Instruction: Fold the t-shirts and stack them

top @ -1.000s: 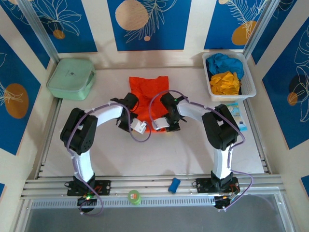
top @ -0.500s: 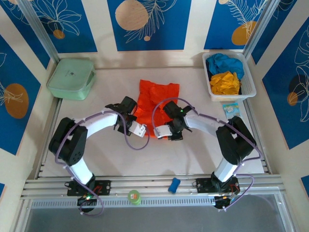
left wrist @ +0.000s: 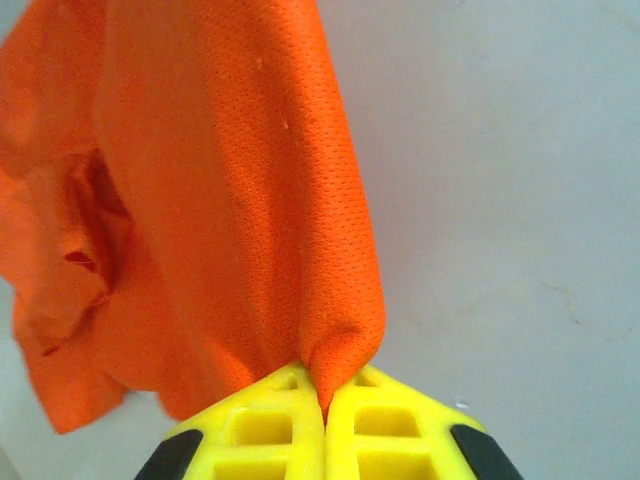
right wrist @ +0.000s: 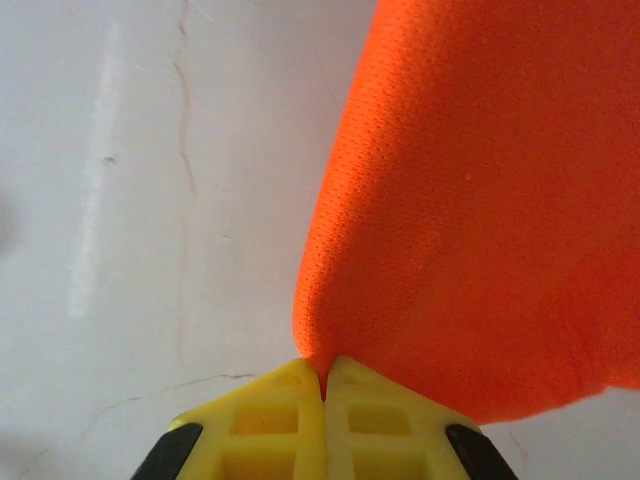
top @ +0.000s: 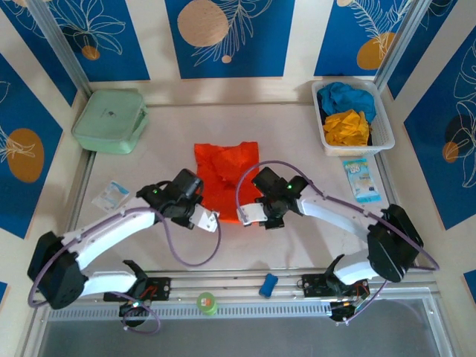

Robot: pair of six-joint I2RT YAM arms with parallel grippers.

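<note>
Above the table [top: 253, 249] | left claw [left wrist: 322, 400], right claw [right wrist: 322, 385] pinch near edge of orange t-shirt [top: 227, 175] (both shut) | cloth beyond them

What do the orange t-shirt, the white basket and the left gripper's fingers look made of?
The orange t-shirt: thin matte mesh knit, probably synthetic; tiny pinholes show and it drapes softly. The white basket: seemingly rigid plastic, with slotted walls. The left gripper's fingers: yellow moulded-looking plastic, matte, with recessed pockets.
</note>
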